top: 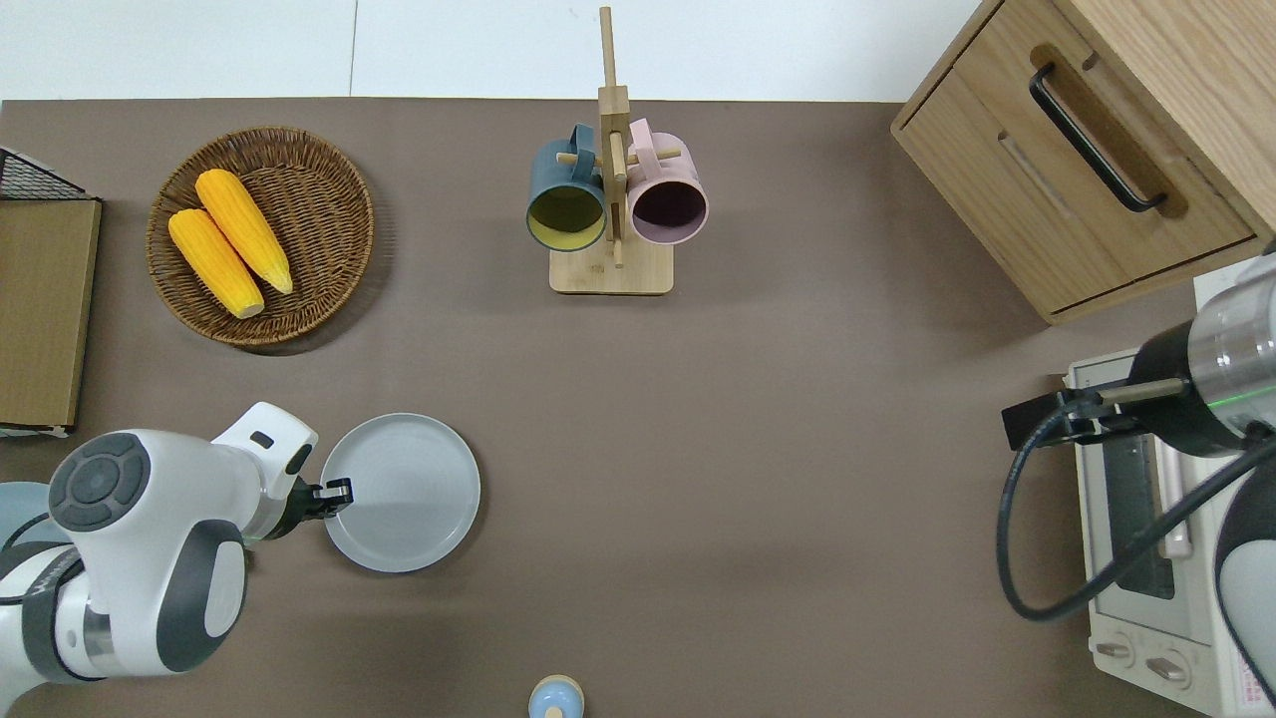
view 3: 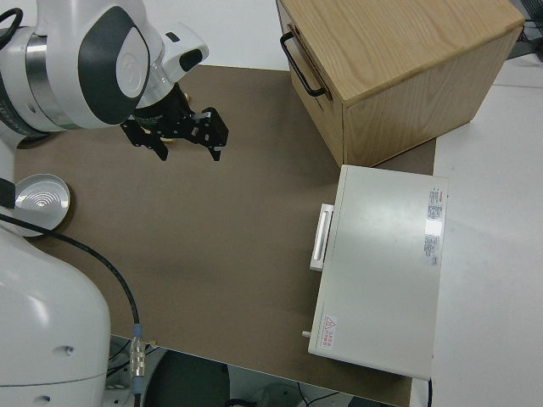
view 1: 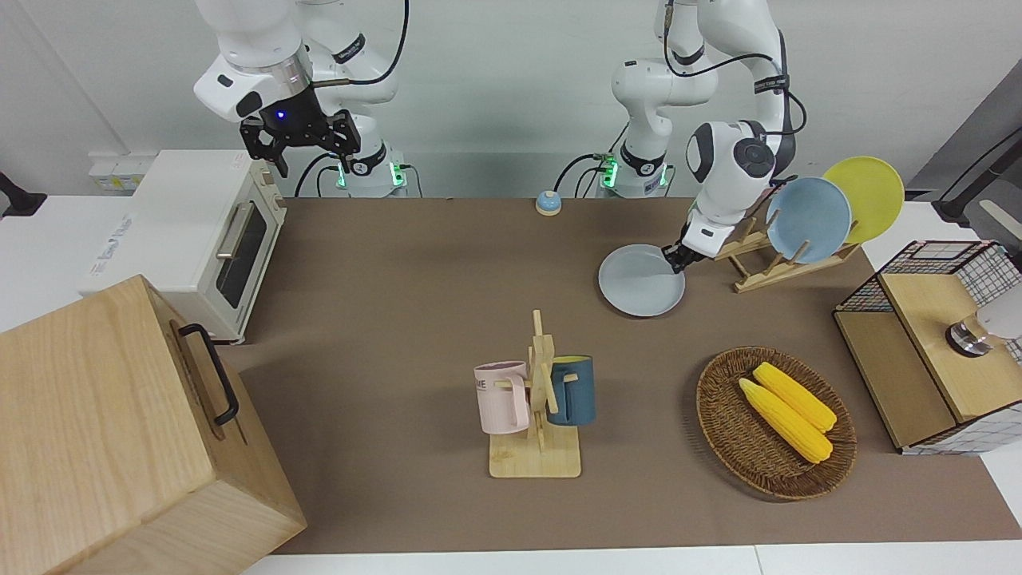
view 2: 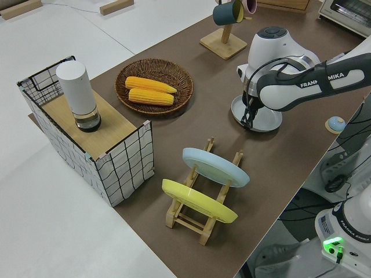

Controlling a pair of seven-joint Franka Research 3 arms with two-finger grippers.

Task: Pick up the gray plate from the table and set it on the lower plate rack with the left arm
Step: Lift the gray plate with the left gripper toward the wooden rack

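I have the left gripper pinched shut on the rim of the gray plate, at the edge facing the left arm's end of the table. The plate looks lifted just off the brown table, roughly level. The lower plate rack sits just beside it toward that same end, with a light blue plate and a yellow plate in its slots. The free slot is nearest my grasp side, so I judge the plate must tip upright before entry. Right arm parked.
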